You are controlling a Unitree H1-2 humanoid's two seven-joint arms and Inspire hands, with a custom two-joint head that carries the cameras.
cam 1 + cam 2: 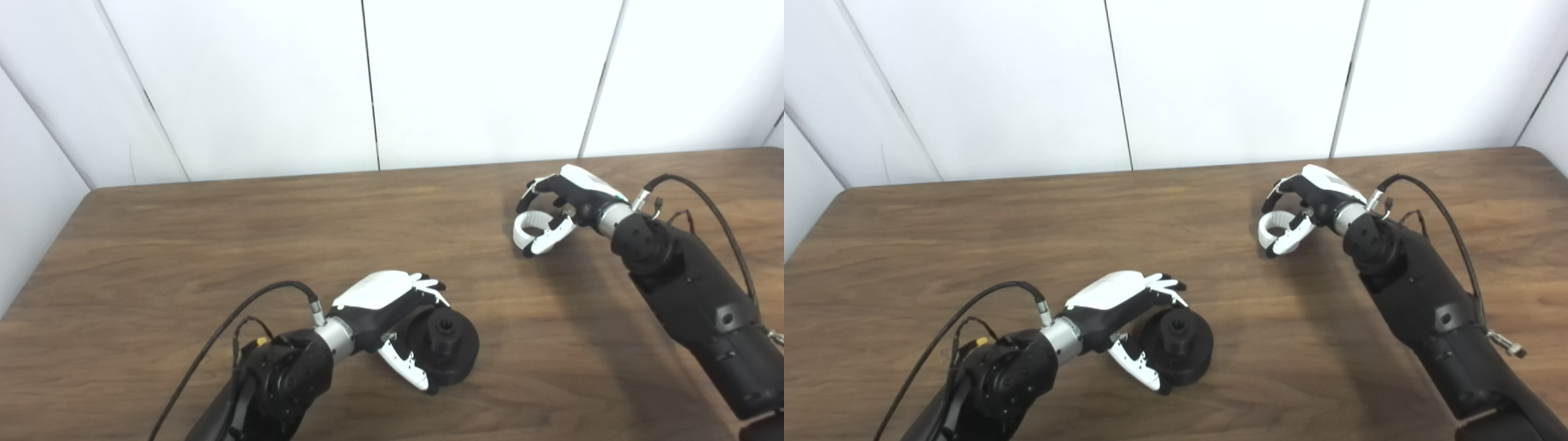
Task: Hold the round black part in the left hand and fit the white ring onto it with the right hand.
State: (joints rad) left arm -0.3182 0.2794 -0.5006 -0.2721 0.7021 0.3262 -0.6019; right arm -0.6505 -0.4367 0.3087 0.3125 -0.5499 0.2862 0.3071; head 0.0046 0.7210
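The round black part (pixel 446 344) sits on the wooden table (pixel 184 245) near the front, its central hub pointing up. My left hand (pixel 392 312) wraps it from the left, fingers over its far rim and thumb against its near side. Far to the right, the white ring (pixel 531 225) lies at the table surface between the thumb and fingers of my right hand (pixel 560 205), which curl around it. In the right eye view the ring (pixel 1276 225) shows at the tips of the right hand (pixel 1304 199). Whether the ring is lifted cannot be told.
White wall panels (pixel 367 79) stand behind the table's far edge. The table's left edge runs diagonally at the far left. Black cables loop off both forearms.
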